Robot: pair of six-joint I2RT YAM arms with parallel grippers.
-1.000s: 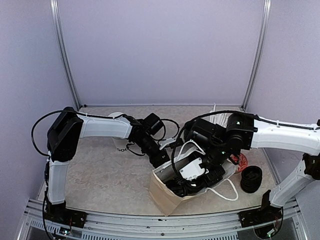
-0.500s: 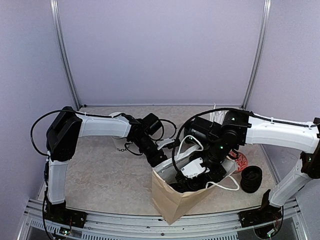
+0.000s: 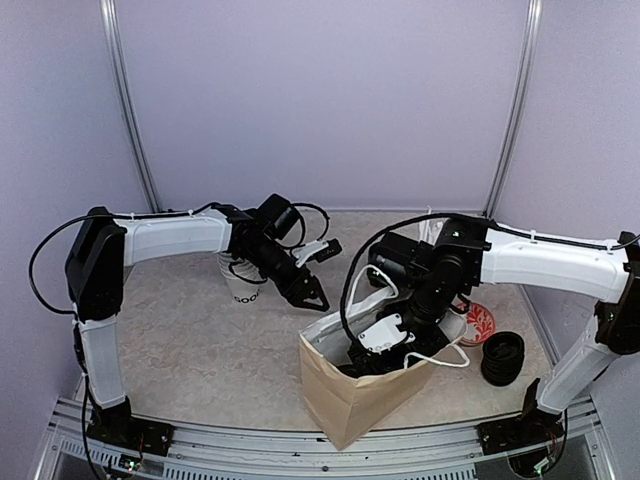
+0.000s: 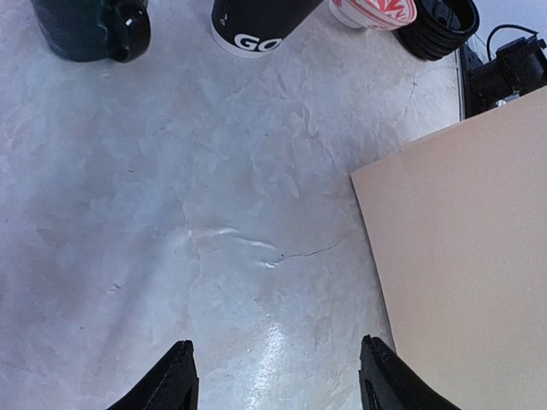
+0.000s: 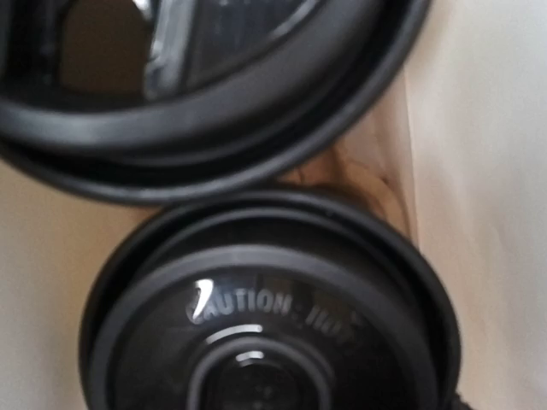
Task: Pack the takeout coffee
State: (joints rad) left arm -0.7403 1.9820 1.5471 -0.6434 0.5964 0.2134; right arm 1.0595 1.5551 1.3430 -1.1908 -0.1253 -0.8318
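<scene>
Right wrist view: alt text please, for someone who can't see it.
Close-up of two round black cup lids. The lower lid, with raised caution lettering, fills the bottom; the upper lid is cropped by the top edge. Along the right edge is pale paper.

Plain lilac walls (image 3: 320, 100) framed by metal posts (image 3: 130, 110) enclose a pale marbled tabletop (image 3: 190, 340).

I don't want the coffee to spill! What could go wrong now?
The right hand is deep in the paper bag, and the white rope handle lies by that arm. Lifting out might snag it and tip the bag. The black lids sit tight together, so a bump could pop one. The left hand isn't steadying anything.
</scene>
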